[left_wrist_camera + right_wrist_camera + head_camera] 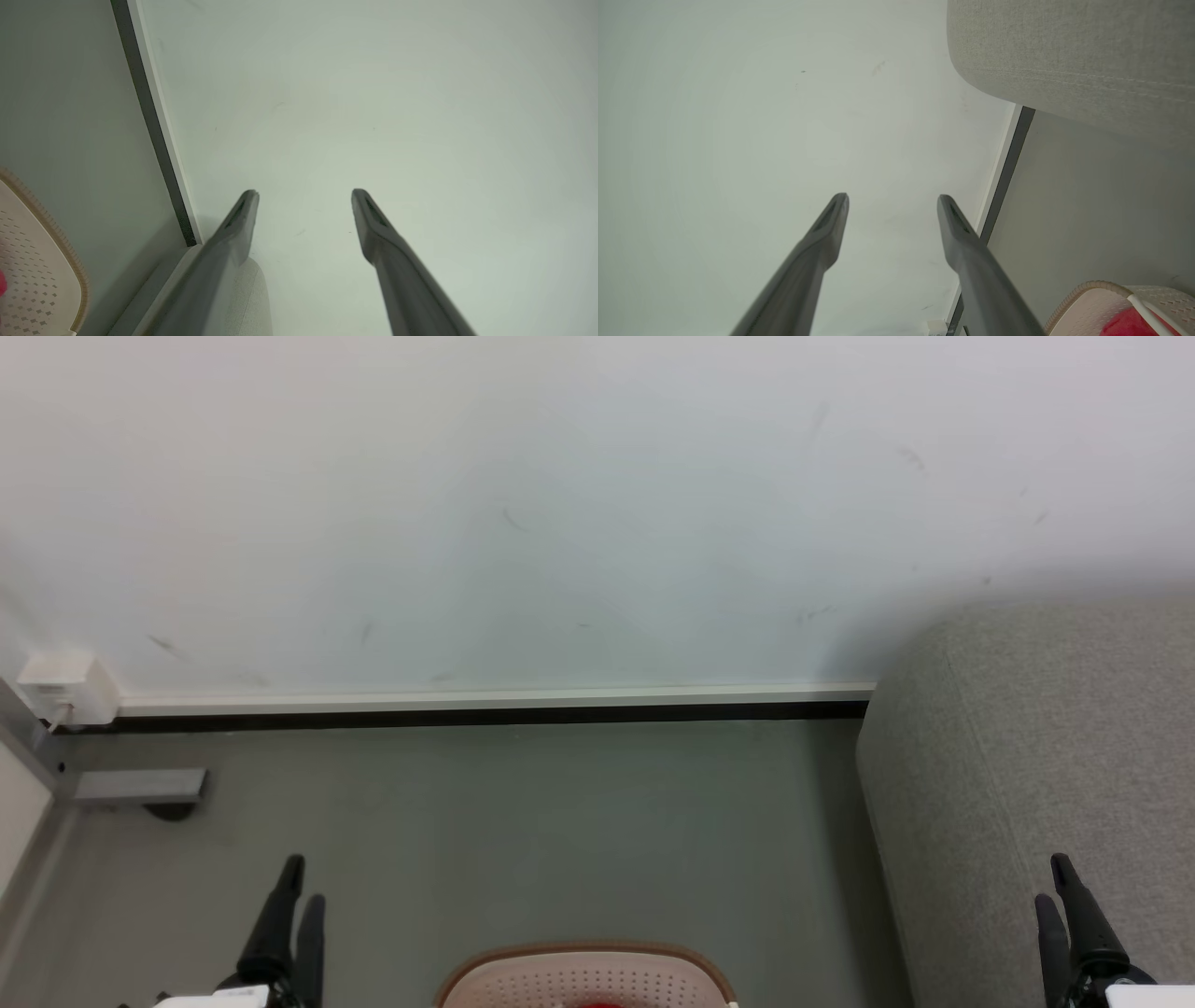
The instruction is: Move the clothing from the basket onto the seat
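The cream-pink basket (588,975) with its brown rim stands on the grey floor at the bottom middle of the head view, and a sliver of red clothing (597,1004) shows inside it. To its right rises the rounded corner of the light grey seat (1027,784). My left gripper (305,882) hangs open to the left of the basket. My right gripper (1052,880) hangs open in front of the seat. Both hold nothing. The left wrist view shows the left gripper (304,193) spread wide and the basket (32,280). The right wrist view shows the right gripper (893,199), the seat (1064,56), the basket (1087,303) and the clothing (1129,324).
A white wall (597,504) with a baseboard (495,702) closes the far side. A white box (65,686) sits on the wall at far left, above a grey metal foot (140,787). Bare grey floor (523,821) lies between basket and wall.
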`<state>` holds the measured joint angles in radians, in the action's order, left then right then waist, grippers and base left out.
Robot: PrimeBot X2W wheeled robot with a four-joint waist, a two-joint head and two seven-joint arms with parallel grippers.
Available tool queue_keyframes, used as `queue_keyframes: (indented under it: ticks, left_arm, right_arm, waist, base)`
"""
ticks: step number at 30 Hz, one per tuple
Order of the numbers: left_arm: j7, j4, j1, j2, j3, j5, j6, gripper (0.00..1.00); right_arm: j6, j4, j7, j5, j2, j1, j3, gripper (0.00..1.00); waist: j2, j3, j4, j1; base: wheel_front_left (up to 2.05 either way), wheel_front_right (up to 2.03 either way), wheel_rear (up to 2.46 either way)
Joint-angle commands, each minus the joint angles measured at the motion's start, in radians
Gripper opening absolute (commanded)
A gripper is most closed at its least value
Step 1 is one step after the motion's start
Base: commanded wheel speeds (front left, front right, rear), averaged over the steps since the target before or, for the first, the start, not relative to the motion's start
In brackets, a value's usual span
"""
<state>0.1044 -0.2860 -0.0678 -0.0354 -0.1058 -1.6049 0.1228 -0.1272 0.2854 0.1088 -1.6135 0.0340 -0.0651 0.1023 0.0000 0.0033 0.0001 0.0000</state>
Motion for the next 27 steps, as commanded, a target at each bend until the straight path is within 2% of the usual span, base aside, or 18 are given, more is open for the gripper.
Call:
queue_keyframes:
  ticks: [1,11,21,27]
  left_arm:
    - [-0.011,0.019,-0.019,-0.004,0.004,-0.003,0.003,1.00]
    - [-0.060,0.051,-0.028,-0.006,0.021,0.033,0.004,1.00]
    - [-0.104,0.094,-0.029,-0.008,0.028,0.169,0.005,1.00]
    - [-0.128,0.105,-0.030,-0.009,0.022,0.301,0.005,1.00]
  right_arm:
    - [-0.003,-0.025,-0.012,0.000,0.009,-0.020,-0.007,1.00]
    - [-0.003,-0.069,-0.062,0.031,0.017,-0.034,-0.055,1.00]
    - [-0.003,-0.103,-0.108,0.126,0.029,-0.046,-0.099,1.00]
    - [-0.004,-0.120,-0.132,0.204,0.033,-0.051,-0.123,1.00]
  waist:
    - [0.0000,0.000,0.000,0.0000]
    - [0.0000,0.002,0.001,0.0000]
    - [0.0000,0.001,0.000,0.0000]
    - [0.0000,0.000,-0.002,0.0000]
  base:
    - [0.00,0.00,0.00]
    - [0.00,0.00,0.00]
    - [0.00,0.00,0.00]
    - [0.00,0.00,0.00]
